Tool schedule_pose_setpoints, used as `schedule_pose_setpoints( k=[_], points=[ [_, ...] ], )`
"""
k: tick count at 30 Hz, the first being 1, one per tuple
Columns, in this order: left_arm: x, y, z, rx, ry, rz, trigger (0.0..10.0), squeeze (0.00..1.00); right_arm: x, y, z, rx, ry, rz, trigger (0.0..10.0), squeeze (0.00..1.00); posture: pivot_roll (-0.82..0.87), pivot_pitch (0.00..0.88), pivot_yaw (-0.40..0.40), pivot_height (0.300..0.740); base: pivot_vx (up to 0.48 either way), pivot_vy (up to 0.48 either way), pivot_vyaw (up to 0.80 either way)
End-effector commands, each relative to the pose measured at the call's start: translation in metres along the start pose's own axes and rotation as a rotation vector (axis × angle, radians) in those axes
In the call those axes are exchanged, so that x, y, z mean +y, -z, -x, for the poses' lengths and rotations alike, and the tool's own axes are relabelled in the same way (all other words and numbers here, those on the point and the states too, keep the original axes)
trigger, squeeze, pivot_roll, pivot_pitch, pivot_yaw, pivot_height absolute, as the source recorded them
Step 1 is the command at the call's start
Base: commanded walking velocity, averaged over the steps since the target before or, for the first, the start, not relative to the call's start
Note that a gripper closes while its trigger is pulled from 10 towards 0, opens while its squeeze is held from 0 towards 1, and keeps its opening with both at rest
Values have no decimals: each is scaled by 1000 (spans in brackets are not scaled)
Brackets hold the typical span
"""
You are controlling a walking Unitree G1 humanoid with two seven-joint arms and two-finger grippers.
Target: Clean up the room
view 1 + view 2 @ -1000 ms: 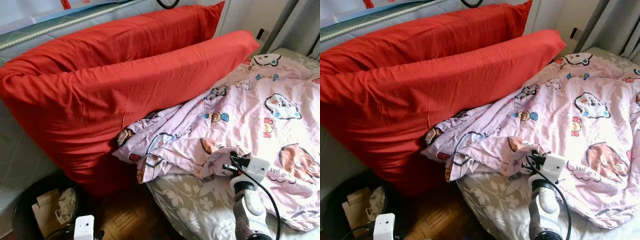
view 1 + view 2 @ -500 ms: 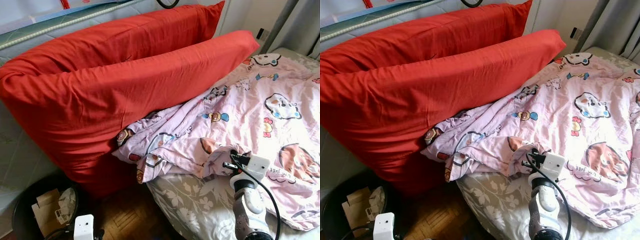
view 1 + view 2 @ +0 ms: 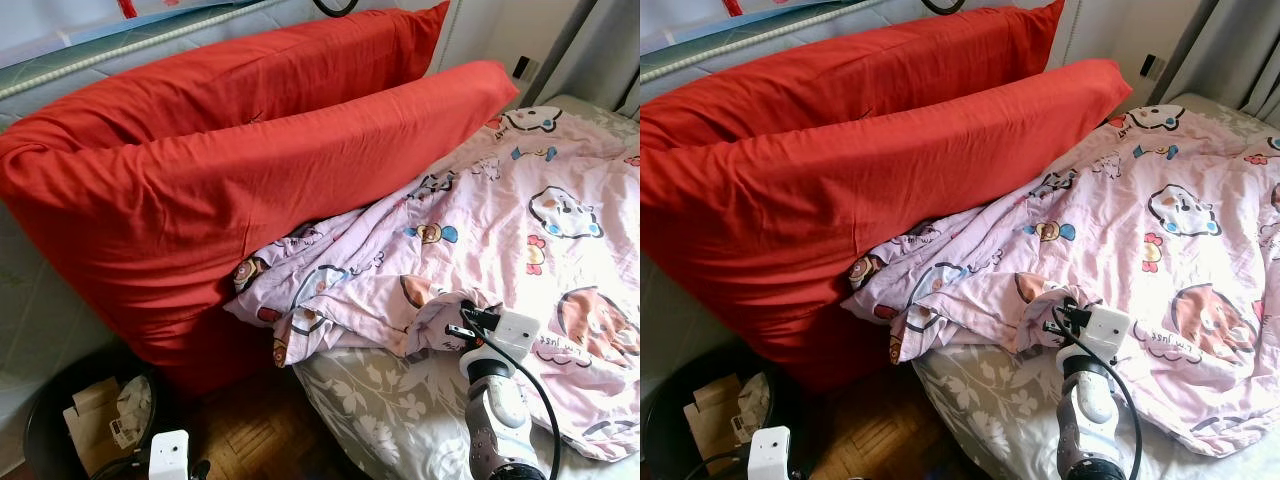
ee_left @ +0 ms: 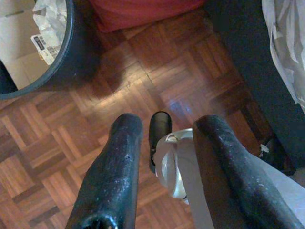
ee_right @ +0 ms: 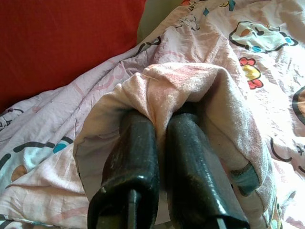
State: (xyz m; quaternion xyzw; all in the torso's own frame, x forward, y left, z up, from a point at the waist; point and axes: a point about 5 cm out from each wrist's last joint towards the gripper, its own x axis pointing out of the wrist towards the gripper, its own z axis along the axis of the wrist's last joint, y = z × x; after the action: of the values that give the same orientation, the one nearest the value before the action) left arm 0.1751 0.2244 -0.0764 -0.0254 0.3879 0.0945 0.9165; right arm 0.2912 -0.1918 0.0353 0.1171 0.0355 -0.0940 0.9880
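Note:
A pink cartoon-print quilt [image 3: 520, 210] lies crumpled over the bed, its bunched edge reaching toward the red mattress. My right gripper [image 5: 159, 138] is shut on a fold of the quilt [image 5: 186, 81] near the bed's front edge; the cloth wraps over both black fingers [image 5: 138, 152]. The right arm [image 3: 490, 400] rises from below with its white wrist camera [image 3: 512, 332] at the fold. My left gripper [image 4: 164, 143] hangs open over the parquet floor, nothing between its fingers [image 4: 119, 162].
A big red folded mattress leans against the wall at the head of the bed. A grey floral sheet [image 3: 380, 400] shows under the quilt. A black bin [image 3: 45, 425] with cardboard and paper stands on the wooden floor at the left.

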Motion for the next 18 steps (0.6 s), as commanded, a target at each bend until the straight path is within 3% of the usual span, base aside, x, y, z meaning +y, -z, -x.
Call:
schedule_pose_setpoints(
  k=[1,18],
  points=[
    [3,16,5,58,-6,9,10000,0,0,2,1,4,8,-4,10000,0,80,194,-22,740,-255,0,0],
    [2,17,6,56,-1,8,10000,0,-1,0,1,-2,17,-3,10000,0,78,192,-19,740,-272,0,0]
  ],
)
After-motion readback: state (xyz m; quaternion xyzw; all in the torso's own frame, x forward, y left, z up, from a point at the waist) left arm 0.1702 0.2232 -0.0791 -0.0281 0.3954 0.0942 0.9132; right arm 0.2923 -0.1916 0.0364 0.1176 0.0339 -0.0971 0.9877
